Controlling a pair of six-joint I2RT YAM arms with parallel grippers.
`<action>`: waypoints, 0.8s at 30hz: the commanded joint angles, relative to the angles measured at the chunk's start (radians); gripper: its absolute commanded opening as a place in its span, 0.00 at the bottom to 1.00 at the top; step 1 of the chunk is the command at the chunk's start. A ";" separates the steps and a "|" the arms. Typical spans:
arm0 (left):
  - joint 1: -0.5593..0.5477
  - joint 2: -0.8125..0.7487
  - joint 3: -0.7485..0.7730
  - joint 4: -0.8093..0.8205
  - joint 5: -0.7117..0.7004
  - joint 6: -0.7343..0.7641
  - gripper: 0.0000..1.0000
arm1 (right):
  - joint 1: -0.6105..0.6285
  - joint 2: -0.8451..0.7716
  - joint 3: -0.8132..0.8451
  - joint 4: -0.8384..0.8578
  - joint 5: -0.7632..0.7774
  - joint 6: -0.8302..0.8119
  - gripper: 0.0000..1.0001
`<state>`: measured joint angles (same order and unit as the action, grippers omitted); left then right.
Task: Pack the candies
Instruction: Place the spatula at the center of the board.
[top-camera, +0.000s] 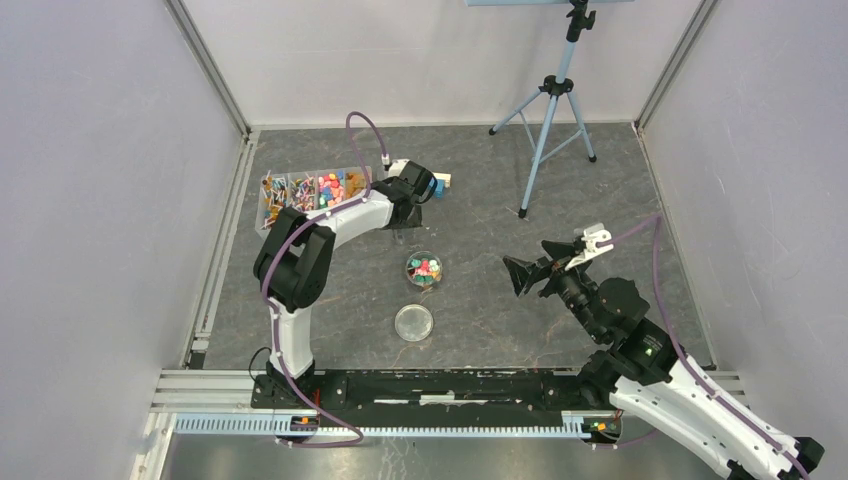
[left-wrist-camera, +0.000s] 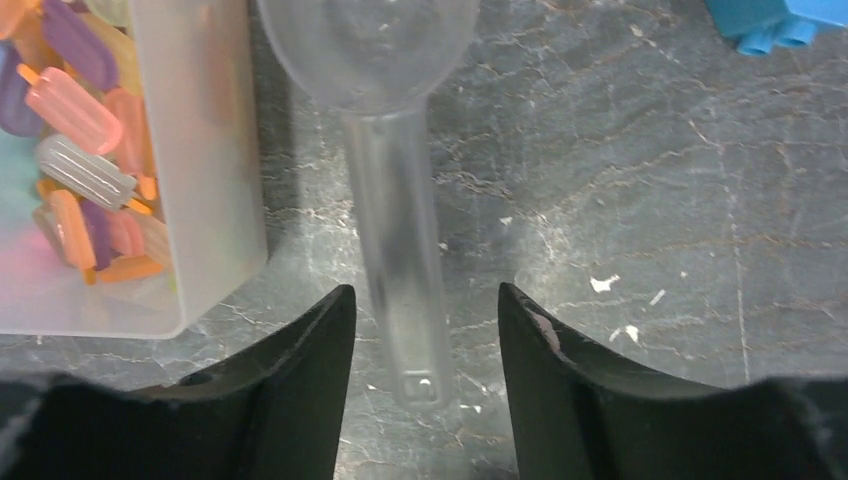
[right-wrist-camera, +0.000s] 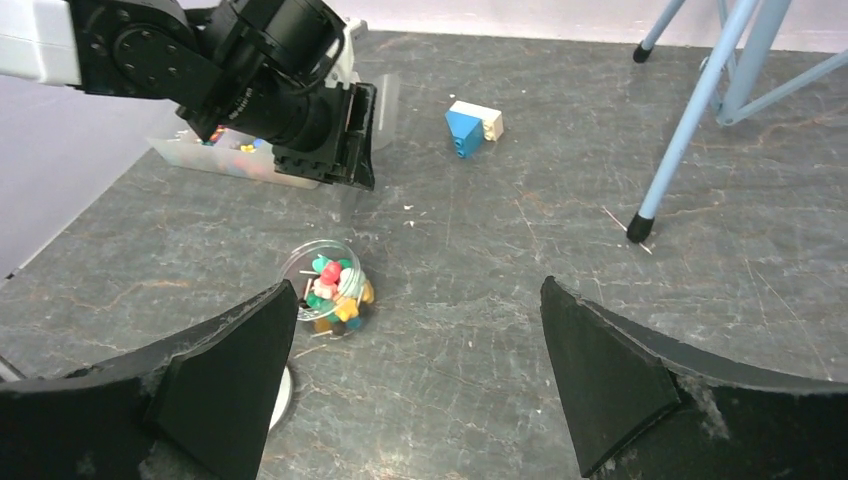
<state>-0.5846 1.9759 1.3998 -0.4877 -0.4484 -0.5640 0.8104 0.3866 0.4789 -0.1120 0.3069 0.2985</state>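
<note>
A: While the left pincer (left-wrist-camera: 425, 295) hangs over the clear scoop (left-wrist-camera: 395, 200), its jaws stand apart. The handle lies between them, and neither finger touches it.
B: Scoop flat on the counter (left-wrist-camera: 650, 200)?
A: Yes, with the bowl end just beside the compartment tray (left-wrist-camera: 215, 150).
B: Candies (left-wrist-camera: 75, 110)?
A: Most sit in the tray. A heap sits in the small round jar (right-wrist-camera: 300, 265) mid-counter — a clear round disc (top-camera: 414, 322) lies near it, toward the arm bases.
B: Right pincer (right-wrist-camera: 419, 288)?
A: Wide open, holding nothing — in the air, well apart from the jar.
</note>
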 joint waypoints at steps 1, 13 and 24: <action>-0.001 -0.104 -0.005 0.032 0.084 0.001 0.63 | -0.002 0.026 0.067 -0.061 0.043 0.011 0.97; -0.001 -0.541 -0.049 -0.137 0.332 0.223 1.00 | 0.001 0.234 0.030 0.000 -0.225 0.117 0.78; -0.001 -1.193 -0.505 -0.093 0.209 0.380 1.00 | 0.277 0.577 0.026 0.222 0.006 0.176 0.59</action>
<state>-0.5846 0.9386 0.9882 -0.5842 -0.1520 -0.2970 1.0088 0.8524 0.4873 -0.0387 0.2176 0.4469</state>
